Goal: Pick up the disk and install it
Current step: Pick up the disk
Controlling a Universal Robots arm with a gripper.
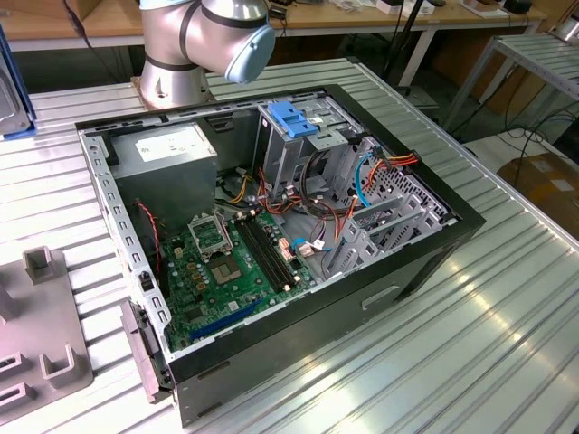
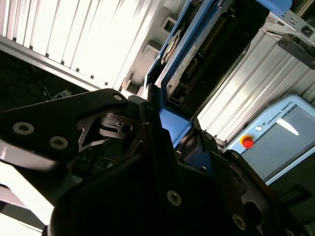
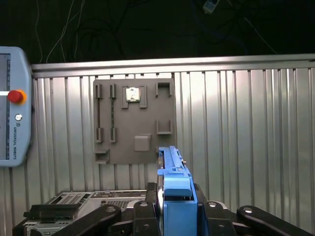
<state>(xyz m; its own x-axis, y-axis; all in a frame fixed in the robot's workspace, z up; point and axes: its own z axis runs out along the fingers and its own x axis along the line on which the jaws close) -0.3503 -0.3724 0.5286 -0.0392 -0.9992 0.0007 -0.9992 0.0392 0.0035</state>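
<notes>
— Does any lettering show?
— One line of small print runs along the light blue pendant [image 3: 20, 132], seen in both wrist views. The white label [image 1: 167, 143] on the power supply, toward the exterior view's upper left, is too small to read.

The arm [image 1: 194, 36] is built of smooth silver-grey tubes and rounded joint housings, one closed by a pale blue round cap [image 1: 251, 50]. Its flared round base [image 1: 167, 88] shows dark bolt holes. The pincer [image 3: 177, 216] is matte black, made of flat angular link plates [image 2: 64, 128] pinned together and dotted with bright silver screw heads [image 2: 23, 129].
</notes>
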